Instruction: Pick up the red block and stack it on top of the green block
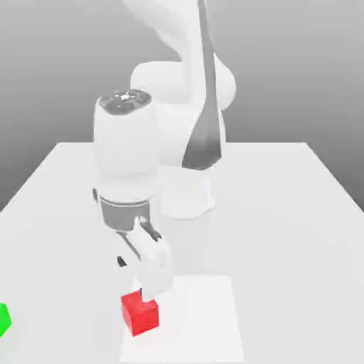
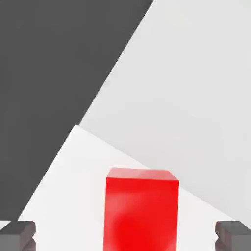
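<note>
The small bright green block [image 1: 3, 319] is seen cut off at the far lower left edge of the exterior view, sitting on the flat white table [image 1: 284, 213], well apart from everything else. Moving right, the small matte red cube [image 1: 140, 313] is found low in the frame, left of centre, on a paler square patch of tabletop. The two-finger gripper [image 1: 144, 291] is hung right above it, pointed down. In the hand view, the red cube [image 2: 141, 210] is framed between two dark grey fingertips [image 2: 17, 235], which are spread wide and clear of its sides, so nothing is gripped.
</note>
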{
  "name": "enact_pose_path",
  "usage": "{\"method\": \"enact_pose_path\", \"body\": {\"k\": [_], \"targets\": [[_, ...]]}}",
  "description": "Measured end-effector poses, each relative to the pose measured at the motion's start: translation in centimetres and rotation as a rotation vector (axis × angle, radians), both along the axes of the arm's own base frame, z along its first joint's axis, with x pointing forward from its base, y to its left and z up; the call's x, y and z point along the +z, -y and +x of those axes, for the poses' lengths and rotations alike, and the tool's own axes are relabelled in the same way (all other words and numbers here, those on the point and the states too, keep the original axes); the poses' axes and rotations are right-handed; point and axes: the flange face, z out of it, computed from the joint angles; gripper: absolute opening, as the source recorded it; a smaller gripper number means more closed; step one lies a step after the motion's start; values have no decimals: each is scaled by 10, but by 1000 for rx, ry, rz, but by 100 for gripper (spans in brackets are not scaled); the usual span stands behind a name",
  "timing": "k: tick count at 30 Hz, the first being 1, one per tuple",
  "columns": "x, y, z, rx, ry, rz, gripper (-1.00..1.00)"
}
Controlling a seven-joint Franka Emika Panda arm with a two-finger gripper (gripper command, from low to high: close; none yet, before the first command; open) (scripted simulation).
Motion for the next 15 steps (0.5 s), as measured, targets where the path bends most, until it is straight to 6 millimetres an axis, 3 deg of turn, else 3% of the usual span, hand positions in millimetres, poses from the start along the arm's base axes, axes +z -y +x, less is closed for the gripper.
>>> {"method": "enact_pose_path", "body": {"k": [3, 4, 10, 15], "targets": [[-35, 0, -1, -5, -4, 1, 0], [-43, -1, -2, -5, -5, 1, -100], [-47, -1, -2, -4, -3, 1, -100], [-5, 0, -1, -6, -3, 1, -100]]}}
